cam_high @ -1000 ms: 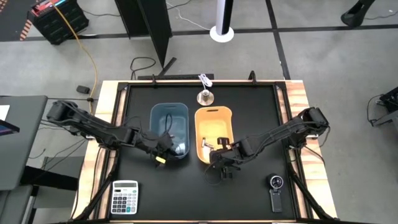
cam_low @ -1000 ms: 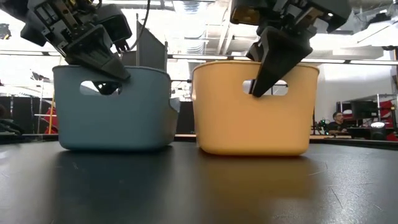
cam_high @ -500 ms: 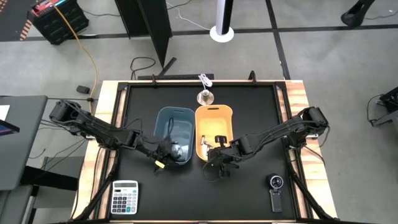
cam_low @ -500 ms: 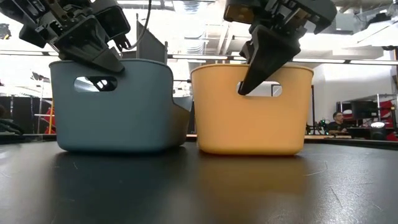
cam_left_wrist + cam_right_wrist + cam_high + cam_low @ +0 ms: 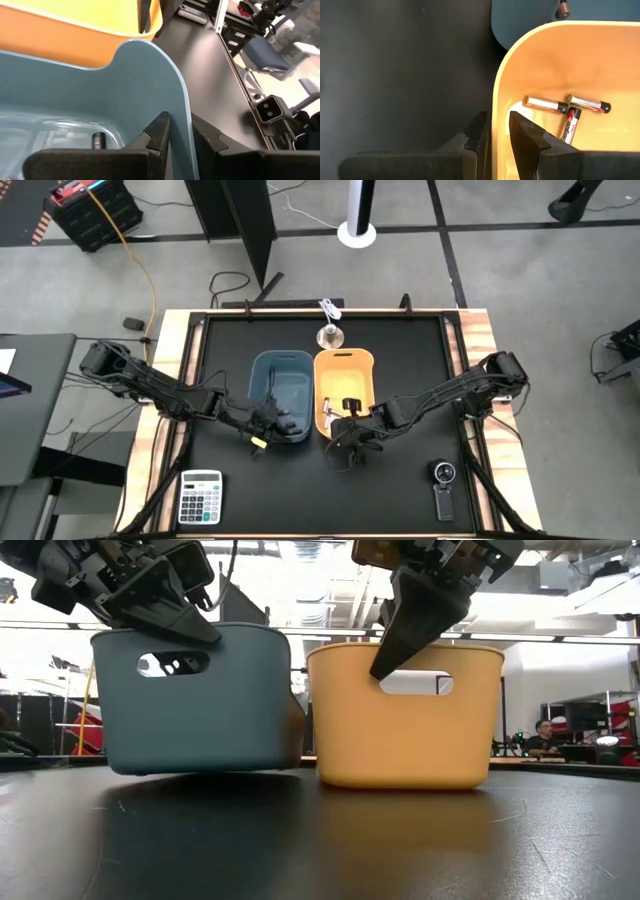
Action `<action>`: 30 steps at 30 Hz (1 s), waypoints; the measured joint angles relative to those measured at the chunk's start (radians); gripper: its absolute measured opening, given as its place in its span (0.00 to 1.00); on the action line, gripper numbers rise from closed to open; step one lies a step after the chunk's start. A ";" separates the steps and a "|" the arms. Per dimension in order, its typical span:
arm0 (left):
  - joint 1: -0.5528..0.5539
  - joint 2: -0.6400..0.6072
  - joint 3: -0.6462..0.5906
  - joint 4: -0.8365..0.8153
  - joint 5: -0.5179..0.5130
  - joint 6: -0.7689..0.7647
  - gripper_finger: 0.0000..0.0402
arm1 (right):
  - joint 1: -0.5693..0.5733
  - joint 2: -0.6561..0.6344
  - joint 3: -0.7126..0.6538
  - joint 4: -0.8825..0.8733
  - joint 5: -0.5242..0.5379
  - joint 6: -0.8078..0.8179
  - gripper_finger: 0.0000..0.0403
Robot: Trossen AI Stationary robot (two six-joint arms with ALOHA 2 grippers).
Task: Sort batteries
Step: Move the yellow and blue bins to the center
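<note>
dark lettering, possibly "Energizer", on silver battery with black-and-red end (image 5: 569, 127) in yellow bin (image 5: 530, 60)

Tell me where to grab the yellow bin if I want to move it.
Take the yellow bin by its thin upright rim, from above, one finger inside and one outside. The right claw already straddles the near wall this way; the handle cutout sits just below.
</note>
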 joint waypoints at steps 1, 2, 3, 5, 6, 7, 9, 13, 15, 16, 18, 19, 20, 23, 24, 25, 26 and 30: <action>0.000 0.000 0.000 0.000 -0.004 0.001 0.13 | 0.000 0.000 0.000 0.000 0.000 0.004 0.24; 0.000 0.000 0.000 0.000 -0.010 0.002 0.13 | 0.000 0.000 0.000 0.001 0.000 0.007 0.24; 0.000 0.000 0.000 0.000 -0.020 0.002 0.13 | -0.001 0.000 0.000 0.002 0.000 0.011 0.24; 0.000 0.000 0.000 0.002 -0.035 0.005 0.13 | -0.002 0.000 0.000 0.011 0.000 0.018 0.24; 0.000 0.000 0.000 0.002 -0.037 0.006 0.13 | -0.004 0.000 0.000 0.016 0.000 0.019 0.24; 0.000 0.000 0.000 0.003 -0.038 0.006 0.13 | -0.006 0.000 0.000 0.023 0.000 0.021 0.24; 0.000 0.000 0.000 0.010 -0.041 0.005 0.13 | -0.006 0.000 0.000 0.030 0.000 0.021 0.24; 0.000 0.000 0.000 0.019 -0.042 0.005 0.13 | -0.007 0.000 0.000 0.037 0.000 0.021 0.24; 0.000 0.000 0.000 0.020 -0.042 0.005 0.13 | -0.007 0.000 0.000 0.037 0.000 0.020 0.24; 0.000 0.000 0.000 0.020 -0.042 0.004 0.14 | -0.007 0.000 0.000 0.037 0.000 0.020 0.24; 0.000 0.000 0.000 0.024 -0.045 -0.001 0.16 | -0.007 0.001 0.000 0.037 0.000 0.021 0.24; 0.000 0.000 0.000 0.024 -0.052 -0.008 0.18 | -0.007 0.001 0.000 0.037 0.000 0.021 0.24; 0.000 0.000 0.001 0.024 -0.053 -0.012 0.19 | -0.007 0.001 0.000 0.037 0.000 0.022 0.24; 0.000 0.000 0.001 0.023 -0.057 -0.013 0.24 | -0.007 0.001 0.000 0.037 0.000 0.025 0.24; 0.000 0.000 0.001 0.023 -0.061 -0.013 0.26 | -0.007 0.001 0.000 0.037 0.000 0.025 0.24; 0.000 0.000 0.001 0.023 -0.065 -0.013 0.28 | -0.007 0.001 0.000 0.036 0.000 0.025 0.24; 0.000 0.000 0.001 0.025 -0.069 -0.013 0.29 | -0.007 0.001 0.000 0.036 0.000 0.025 0.24; 0.000 0.000 0.001 0.063 -0.072 -0.004 0.33 | -0.007 0.001 0.000 0.037 0.000 0.025 0.24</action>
